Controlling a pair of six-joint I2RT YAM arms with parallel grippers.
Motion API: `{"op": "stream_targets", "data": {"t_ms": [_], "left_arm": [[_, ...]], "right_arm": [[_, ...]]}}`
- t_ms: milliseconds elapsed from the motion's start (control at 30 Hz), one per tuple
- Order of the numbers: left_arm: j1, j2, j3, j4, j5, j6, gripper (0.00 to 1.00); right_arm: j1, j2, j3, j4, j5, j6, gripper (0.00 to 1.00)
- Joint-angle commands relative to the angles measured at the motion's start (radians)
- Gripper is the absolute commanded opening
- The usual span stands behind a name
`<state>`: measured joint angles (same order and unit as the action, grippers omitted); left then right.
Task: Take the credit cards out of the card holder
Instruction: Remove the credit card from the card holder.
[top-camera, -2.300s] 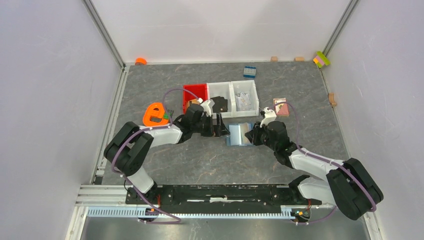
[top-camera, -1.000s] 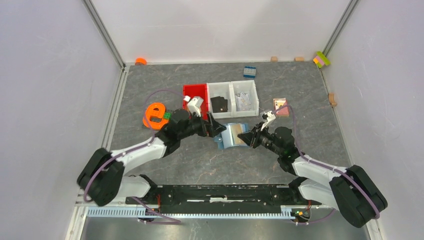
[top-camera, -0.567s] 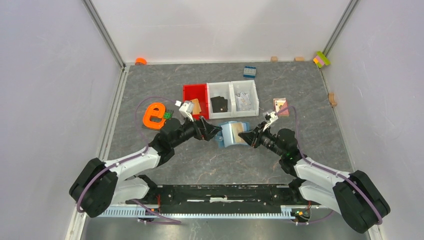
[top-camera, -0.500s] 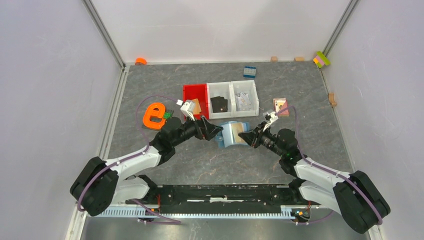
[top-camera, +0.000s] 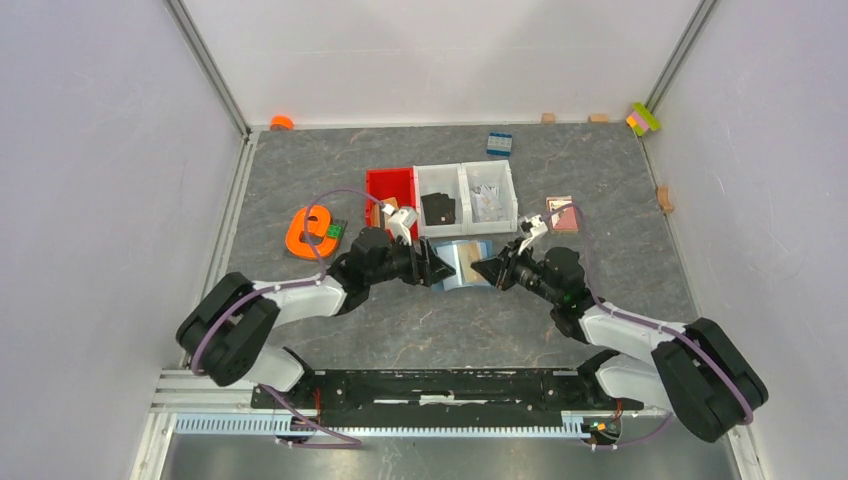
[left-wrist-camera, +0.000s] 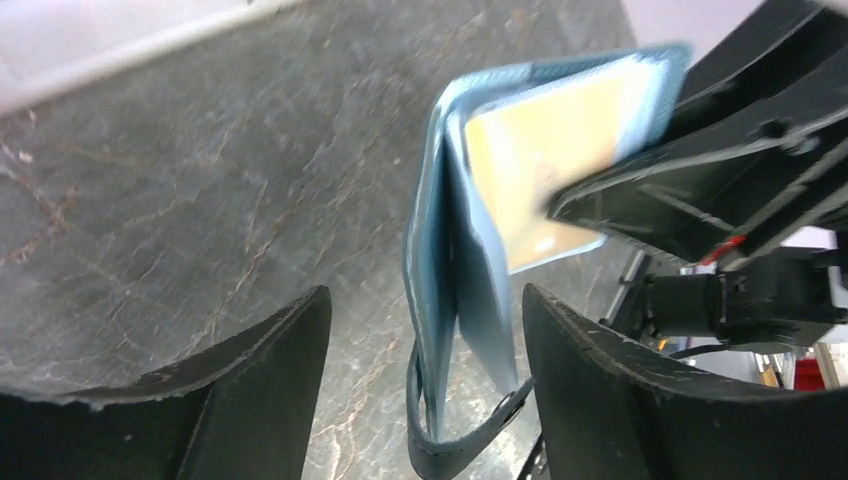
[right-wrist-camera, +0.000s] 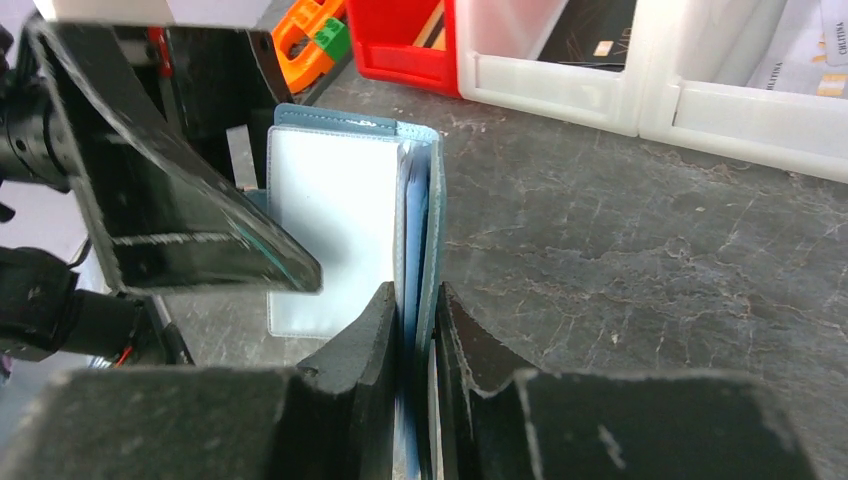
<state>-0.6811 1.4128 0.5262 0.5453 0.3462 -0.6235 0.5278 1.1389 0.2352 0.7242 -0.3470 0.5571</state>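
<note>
Swung back in, the left gripper (left-wrist-camera: 420, 300) straddles the half-open card holder (top-camera: 462, 265), jaws apart. A tan-gold credit card (left-wrist-camera: 540, 160) shows inside. The right gripper (right-wrist-camera: 414, 300) pinches its edge. It stands mid-worktop, just before the white bins (top-camera: 466, 205), with bare grey worktop (top-camera: 420, 330) toward the near edge.

White-and-black arms (top-camera: 300, 293), purple cables (top-camera: 340, 192)

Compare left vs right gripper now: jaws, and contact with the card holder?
1. The left gripper has its jaws wide apart; the right gripper has its jaws shut.
2. The right gripper pinches one edge of the card holder; the left gripper only straddles it, not clamped.
Shared: both are raised above the worktop at the open card holder, facing each other from opposite sides. A tan card shows inside.
</note>
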Motion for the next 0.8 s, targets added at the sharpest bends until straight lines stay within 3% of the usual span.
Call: {"op": "stream_targets", "data": {"t_ms": [0,67,133,200,267,300,500,767], "left_arm": [[-0.005,0.076,0.065,-0.034,0.026,0.020,0.73],[-0.005,0.099,0.073,-0.033,0.021,0.022,0.65],[-0.004,0.116,0.085,-0.027,0.039,0.022,0.52],[-0.005,0.129,0.090,-0.011,0.060,0.015,0.35],[-0.005,0.138,0.099,-0.009,0.070,0.011,0.11],[-0.004,0.137,0.103,-0.029,0.062,0.014,0.05],[-0.005,0.196,0.168,-0.162,0.008,0.031,0.02],[-0.004,0.299,0.243,-0.249,0.002,0.023,0.02]], "right_arm": [[0.016,0.057,0.057,-0.012,0.075,0.032,0.18],[0.023,0.069,0.004,0.114,0.039,0.068,0.18],[0.024,0.066,0.012,0.070,0.057,0.066,0.18],[0.027,0.064,0.041,-0.004,0.078,0.011,0.19],[0.029,0.082,0.025,0.035,0.051,0.019,0.23],[0.029,0.090,0.022,0.049,0.024,0.026,0.26],[0.029,0.140,0.068,-0.116,0.105,-0.016,0.58],[0.029,0.216,0.102,-0.156,0.107,-0.014,0.55]]}}
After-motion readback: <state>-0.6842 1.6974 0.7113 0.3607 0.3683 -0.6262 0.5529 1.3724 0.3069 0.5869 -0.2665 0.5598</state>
